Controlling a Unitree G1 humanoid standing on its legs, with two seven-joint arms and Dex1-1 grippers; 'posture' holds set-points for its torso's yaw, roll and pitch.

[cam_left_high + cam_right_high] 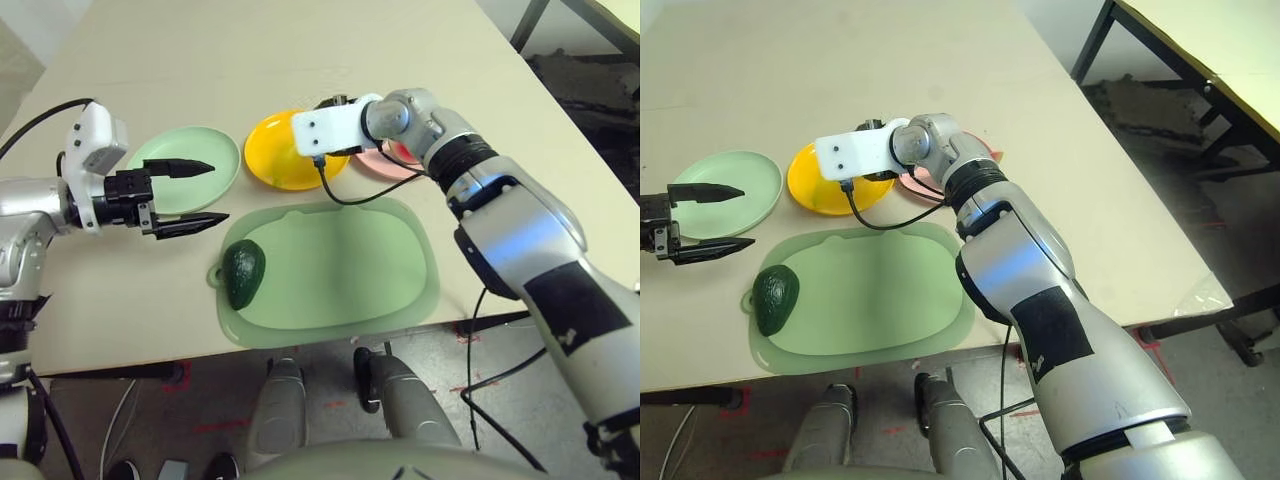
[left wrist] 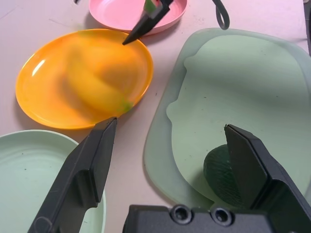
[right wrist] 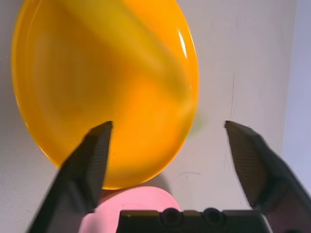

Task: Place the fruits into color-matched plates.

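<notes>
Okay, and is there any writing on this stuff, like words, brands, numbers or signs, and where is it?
None that I can read: the plates, the avocado, the green mat and the robot's arms show no lettering. The black patch on the right forearm has a small pale mark, too small to make out.

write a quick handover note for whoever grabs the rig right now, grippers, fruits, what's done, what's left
Left gripper: open, empty, near the green plate.
Right gripper: open, over the yellow plate.
Done: banana over the yellow plate, released; watermelon at the pink plate.
Left: avocado, on the cutting mat, still needs the green plate.
</notes>
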